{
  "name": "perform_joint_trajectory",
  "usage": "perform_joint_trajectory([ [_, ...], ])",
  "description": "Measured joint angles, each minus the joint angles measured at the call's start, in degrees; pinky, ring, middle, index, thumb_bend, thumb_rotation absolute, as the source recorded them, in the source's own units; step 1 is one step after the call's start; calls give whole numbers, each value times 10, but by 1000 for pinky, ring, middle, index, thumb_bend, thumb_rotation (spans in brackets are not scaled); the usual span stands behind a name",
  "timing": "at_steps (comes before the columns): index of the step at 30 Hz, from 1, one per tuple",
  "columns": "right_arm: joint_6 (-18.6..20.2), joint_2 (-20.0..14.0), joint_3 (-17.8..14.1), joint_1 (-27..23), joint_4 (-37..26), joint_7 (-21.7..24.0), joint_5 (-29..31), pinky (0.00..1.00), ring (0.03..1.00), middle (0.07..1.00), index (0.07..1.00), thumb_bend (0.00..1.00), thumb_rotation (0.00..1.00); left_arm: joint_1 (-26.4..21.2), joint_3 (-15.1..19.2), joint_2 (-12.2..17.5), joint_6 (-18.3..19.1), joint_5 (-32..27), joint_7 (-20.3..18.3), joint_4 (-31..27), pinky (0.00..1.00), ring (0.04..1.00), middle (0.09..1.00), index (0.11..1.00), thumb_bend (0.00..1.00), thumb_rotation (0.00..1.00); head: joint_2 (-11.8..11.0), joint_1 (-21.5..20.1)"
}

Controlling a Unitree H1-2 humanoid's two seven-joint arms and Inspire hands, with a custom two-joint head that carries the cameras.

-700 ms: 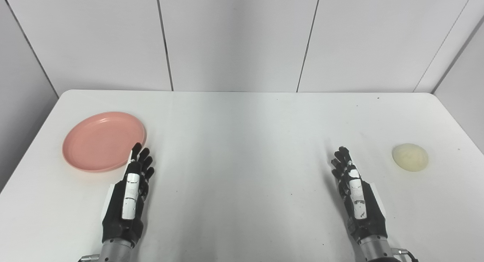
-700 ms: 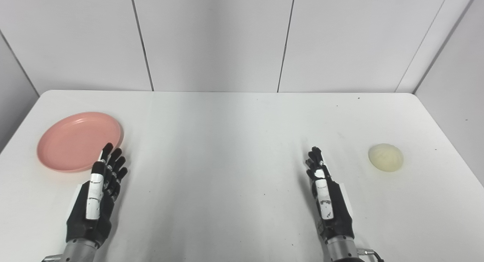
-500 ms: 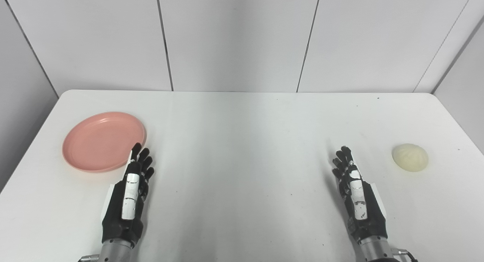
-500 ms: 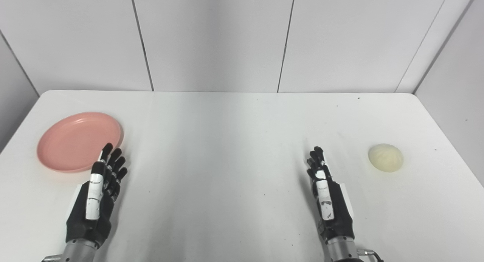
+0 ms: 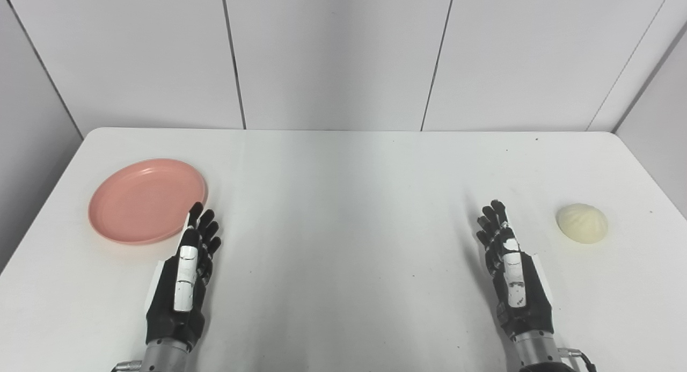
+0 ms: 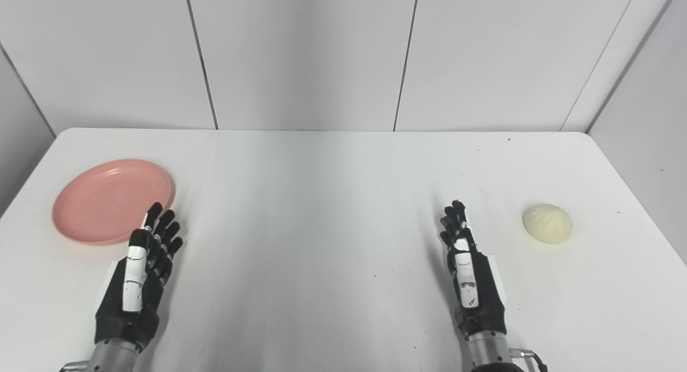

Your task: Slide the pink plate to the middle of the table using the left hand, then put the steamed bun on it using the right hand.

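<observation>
Left eye view
Plate: pink, flat on the tabletop, far to the left of the bun.
Bun: pale, on the tabletop near its right edge.
Left hand: fingers straight and spread, holding nothing; its fingertips overlap the plate's near right rim, contact unclear.
Right hand: spread, empty, left of the bun and apart from it.

Right eye view
Forearms: cut off by the bottom edge.
Palms: hidden.
</observation>
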Motion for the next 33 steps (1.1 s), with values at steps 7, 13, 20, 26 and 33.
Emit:
perform_joint_trajectory([
  [7, 0, -2, -2, 0, 1, 2, 11, 1000, 995, 990, 1000, 847, 1000, 0, -7, -2, -18, 3, -2, 16, 1000, 1000, 1000, 1000, 868, 903, -19, 40],
  [13, 0, -16, -8, -5, 10, 15, 34, 1000, 1000, 1000, 1000, 811, 1000, 1, -25, -20, -27, 21, 3, 31, 1000, 1000, 1000, 1000, 833, 928, -54, 102],
  [20, 0, -27, -17, -8, 17, 23, 44, 931, 927, 941, 966, 834, 1000, 1, -36, -39, -55, 35, 13, 64, 1000, 1000, 1000, 1000, 761, 961, -82, 131],
  [26, 0, -29, -19, -8, 17, 26, 46, 838, 883, 902, 911, 876, 1000, -2, -41, -43, -91, 47, 19, 88, 1000, 1000, 1000, 1000, 780, 948, -101, 142],
  [33, 0, -30, -18, -8, 18, 28, 49, 839, 886, 905, 899, 930, 1000, -13, -43, -44, -118, 56, 24, 113, 1000, 1000, 1000, 1000, 790, 942, -116, 139],
])
